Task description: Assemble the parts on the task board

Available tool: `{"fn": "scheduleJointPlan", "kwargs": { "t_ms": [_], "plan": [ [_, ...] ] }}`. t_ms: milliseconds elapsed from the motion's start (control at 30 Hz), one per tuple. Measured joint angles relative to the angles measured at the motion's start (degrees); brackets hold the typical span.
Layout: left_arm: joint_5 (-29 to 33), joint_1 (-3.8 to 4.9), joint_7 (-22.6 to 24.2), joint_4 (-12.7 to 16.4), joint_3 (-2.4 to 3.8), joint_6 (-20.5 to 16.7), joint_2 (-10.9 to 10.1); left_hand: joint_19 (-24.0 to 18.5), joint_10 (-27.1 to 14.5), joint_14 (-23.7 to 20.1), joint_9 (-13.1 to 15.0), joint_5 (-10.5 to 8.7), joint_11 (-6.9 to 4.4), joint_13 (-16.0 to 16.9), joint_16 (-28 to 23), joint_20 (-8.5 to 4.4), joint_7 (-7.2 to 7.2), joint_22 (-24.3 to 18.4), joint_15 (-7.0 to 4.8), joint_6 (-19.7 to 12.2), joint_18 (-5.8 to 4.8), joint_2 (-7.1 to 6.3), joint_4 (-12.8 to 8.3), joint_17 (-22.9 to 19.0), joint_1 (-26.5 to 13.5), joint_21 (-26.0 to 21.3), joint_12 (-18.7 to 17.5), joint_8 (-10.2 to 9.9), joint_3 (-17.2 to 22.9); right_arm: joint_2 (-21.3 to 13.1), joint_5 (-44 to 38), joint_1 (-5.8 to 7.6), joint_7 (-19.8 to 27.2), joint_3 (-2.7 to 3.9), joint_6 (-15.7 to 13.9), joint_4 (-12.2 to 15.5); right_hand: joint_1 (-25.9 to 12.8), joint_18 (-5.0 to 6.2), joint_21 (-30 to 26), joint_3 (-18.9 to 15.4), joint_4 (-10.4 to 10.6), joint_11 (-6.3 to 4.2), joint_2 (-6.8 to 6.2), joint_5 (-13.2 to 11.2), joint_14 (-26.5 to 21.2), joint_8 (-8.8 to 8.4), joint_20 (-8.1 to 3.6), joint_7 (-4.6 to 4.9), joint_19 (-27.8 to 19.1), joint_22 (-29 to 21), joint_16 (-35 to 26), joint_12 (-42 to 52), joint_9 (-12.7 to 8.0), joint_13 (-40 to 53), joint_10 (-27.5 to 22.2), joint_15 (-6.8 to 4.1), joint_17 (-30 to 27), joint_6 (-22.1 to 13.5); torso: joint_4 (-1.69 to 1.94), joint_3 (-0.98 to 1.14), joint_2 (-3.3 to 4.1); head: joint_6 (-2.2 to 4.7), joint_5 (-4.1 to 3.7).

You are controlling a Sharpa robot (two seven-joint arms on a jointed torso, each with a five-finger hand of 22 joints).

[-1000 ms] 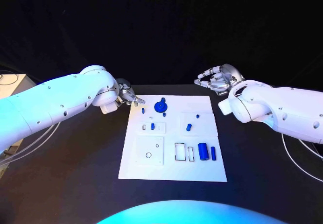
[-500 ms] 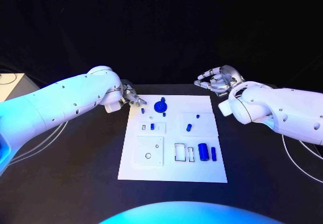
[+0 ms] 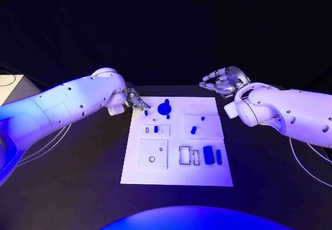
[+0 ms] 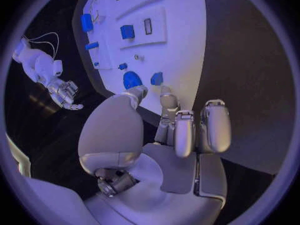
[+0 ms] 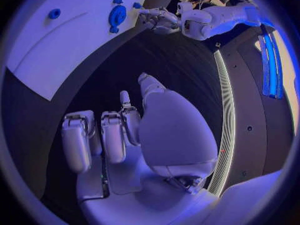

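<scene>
We saw the task board (image 3: 207, 177) lying flat mid-table (image 3: 69, 191), blue parts on it: a round disc part (image 3: 164, 108) near the far edge, a small peg (image 3: 146, 113) just beside the left hand (image 3: 133, 101), a cylinder (image 3: 208, 154) near the right side. The left hand hovered at the board's far-left corner, fingers apart, grasping nothing. The right hand (image 3: 222, 80) hung off the far-right corner, well apart from the parts, fingers loosely curled, empty.

Small blue parts (image 3: 208, 155) lie scattered on the white task board (image 3: 207, 178).
</scene>
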Motion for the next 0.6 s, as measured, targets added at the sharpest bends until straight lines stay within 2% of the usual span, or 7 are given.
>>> {"fn": "scheduleJointPlan", "kwargs": {
  "t_ms": [333,600],
  "plan": [
    [0.0,-0.12,0.1,-1.2,-0.56,1.3,0.8,0.0,-0.3,0.0,0.0,0.0,-0.15,-0.1,0.0,0.0,0.0,-0.1,0.0,0.0,0.0,0.48,0.0,0.0,0.5,0.0,0.0,0.0,0.0,0.0,0.0,0.0,0.0,0.0,0.0,0.0,0.0,-0.01,0.0,0.0,0.0,0.0,0.0,0.0,0.0,0.24,0.0,0.0,0.0,0.0,0.0,0.0,0.0,0.0,0.0,0.0,0.0,0.0,0.04,0.0,-0.02,-0.13,-0.12],
    [0.0,-0.19,0.3,-1.5,-0.75,1.9,1.1,0.0,-0.5,0.0,0.0,0.0,0.06,-0.1,0.0,0.0,0.0,-0.1,0.0,0.0,0.0,1.84,-0.3,0.0,1.8,0.0,0.0,0.0,0.3,0.1,0.0,0.01,0.0,0.0,0.0,0.0,0.0,0.0,0.0,0.0,0.0,0.0,0.0,0.0,0.0,0.24,0.0,0.0,0.0,0.0,0.0,0.0,0.0,0.0,0.0,0.0,0.0,0.0,0.08,-0.01,-0.02,-0.31,-0.21]
  ]
}}
